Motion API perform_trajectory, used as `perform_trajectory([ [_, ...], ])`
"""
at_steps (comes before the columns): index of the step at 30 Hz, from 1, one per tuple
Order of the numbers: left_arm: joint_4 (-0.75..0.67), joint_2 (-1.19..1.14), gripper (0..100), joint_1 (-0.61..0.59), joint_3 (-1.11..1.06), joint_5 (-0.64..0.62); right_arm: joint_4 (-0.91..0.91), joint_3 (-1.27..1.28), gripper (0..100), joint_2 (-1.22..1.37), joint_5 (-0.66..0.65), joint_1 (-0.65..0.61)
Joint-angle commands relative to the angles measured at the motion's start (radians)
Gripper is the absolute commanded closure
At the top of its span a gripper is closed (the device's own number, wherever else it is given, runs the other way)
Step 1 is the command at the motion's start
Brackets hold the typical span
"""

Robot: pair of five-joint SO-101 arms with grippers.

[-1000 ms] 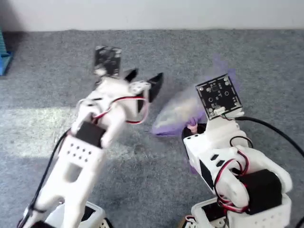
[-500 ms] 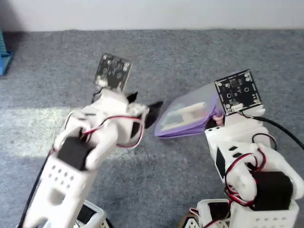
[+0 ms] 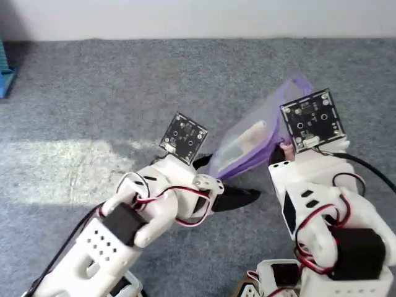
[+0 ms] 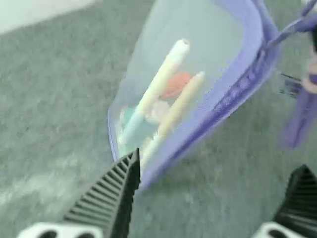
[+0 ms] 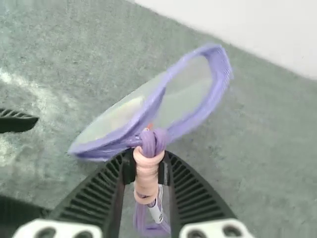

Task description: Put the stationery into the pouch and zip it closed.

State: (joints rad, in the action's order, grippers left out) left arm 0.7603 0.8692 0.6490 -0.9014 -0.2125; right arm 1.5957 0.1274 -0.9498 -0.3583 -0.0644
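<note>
A see-through pouch (image 3: 247, 139) with purple edging hangs tilted above the grey carpet, with pens and other stationery (image 4: 163, 99) inside it. My right gripper (image 5: 147, 159) is shut on the pink and purple zipper pull (image 5: 146, 173) at the pouch's (image 5: 148, 106) near edge; in the high view this gripper (image 3: 282, 154) sits under its camera board. My left gripper (image 3: 224, 180) is open at the pouch's lower left end. Its ridged black fingers (image 4: 116, 191) stand wide apart in front of the pouch (image 4: 198, 74) and touch nothing.
The grey carpet (image 3: 93, 111) runs back to a white wall (image 3: 198, 18). A blue object (image 3: 5, 77) sits at the far left edge. Both fingers (image 5: 15, 120) of the left gripper show in the right wrist view.
The left arm moved from just left of the pouch toward its near lower end. The right gripper raised the pouch's far end, so it tilts more steeply.
</note>
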Motion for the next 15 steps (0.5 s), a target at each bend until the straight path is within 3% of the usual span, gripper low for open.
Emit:
perform_trajectory([
  [1, -0.256, 0.021, 56, 0.005, -0.081, -0.011, -0.030, -0.078, 99.1, -0.016, -0.060, 0.005],
  [7, -0.459, 0.021, 67, 0.008, -0.171, -0.009, -0.019, -0.117, 99.1, -0.021, -0.066, -0.038],
  [15, -0.479, 0.023, 68, 0.035, -0.174, 0.008, 0.050, -0.123, 99.1, -0.013, -0.060, -0.130],
])
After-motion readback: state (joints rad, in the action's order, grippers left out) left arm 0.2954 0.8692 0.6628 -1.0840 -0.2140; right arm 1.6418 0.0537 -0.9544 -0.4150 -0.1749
